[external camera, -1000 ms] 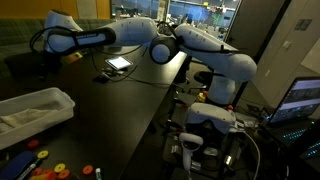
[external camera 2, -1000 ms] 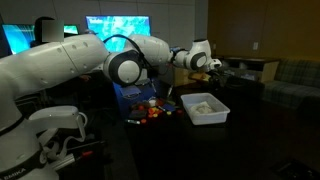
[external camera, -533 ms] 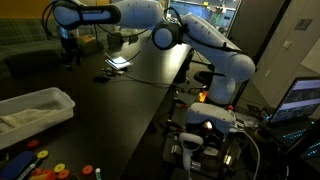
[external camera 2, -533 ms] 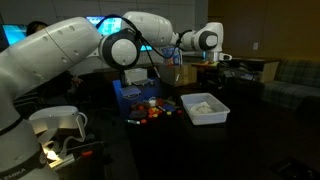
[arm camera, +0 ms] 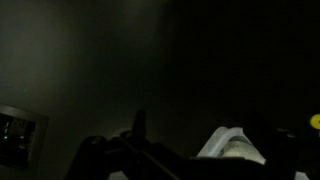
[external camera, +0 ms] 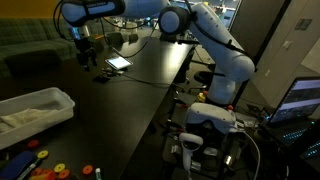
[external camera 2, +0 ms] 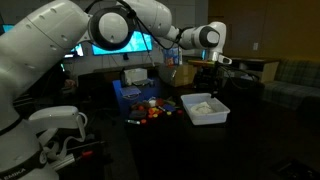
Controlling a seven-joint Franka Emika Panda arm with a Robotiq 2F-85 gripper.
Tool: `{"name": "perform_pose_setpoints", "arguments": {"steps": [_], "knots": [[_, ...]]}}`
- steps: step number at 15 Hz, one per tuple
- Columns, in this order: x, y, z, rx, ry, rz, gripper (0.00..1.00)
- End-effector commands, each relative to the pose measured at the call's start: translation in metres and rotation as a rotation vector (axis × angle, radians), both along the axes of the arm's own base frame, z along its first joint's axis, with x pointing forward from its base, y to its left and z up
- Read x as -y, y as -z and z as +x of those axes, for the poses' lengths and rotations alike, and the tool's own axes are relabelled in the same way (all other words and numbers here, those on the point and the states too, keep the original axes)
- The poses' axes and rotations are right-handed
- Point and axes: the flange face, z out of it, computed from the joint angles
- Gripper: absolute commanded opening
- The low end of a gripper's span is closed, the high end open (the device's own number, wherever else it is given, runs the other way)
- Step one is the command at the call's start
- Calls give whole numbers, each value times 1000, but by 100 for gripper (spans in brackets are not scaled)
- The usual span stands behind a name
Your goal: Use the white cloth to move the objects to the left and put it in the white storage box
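Note:
The white storage box (external camera: 52,98) (external camera 2: 216,117) stands on the dark table. The white cloth (external camera: 20,118) (external camera 2: 203,104) lies crumpled inside it. The objects (external camera: 45,166) (external camera 2: 150,108), small red, yellow, orange and green pieces, lie clustered on the table beside the box. My gripper (external camera: 83,47) (external camera 2: 208,66) hangs high over the table, close to the box, open and holding nothing. The wrist view is very dark. It shows a pale corner of the box (arm camera: 232,142) low down and one dark finger (arm camera: 139,122).
A tablet with a bright screen (external camera: 118,63) lies on the table, with a dark cable beside it. Cardboard boxes (external camera 2: 180,74) stand at the back. The robot base (external camera: 210,115) and monitors (external camera: 300,98) sit off the table's edge.
The arm has lifted and swung across the table, carrying the gripper from beside the sofa towards the tablet. The jaws stayed open. Box, cloth and objects have not moved.

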Motion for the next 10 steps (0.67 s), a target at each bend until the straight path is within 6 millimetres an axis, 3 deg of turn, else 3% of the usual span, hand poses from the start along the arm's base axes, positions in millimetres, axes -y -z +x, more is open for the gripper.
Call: {"name": "perform_pose_setpoints", "arguments": {"steps": [1, 9, 10], "knots": [[15, -4, -30, -43, 4, 57, 100], [57, 18, -66, 77, -19, 83, 100], [49, 23, -45, 36, -1, 62, 100]]}}
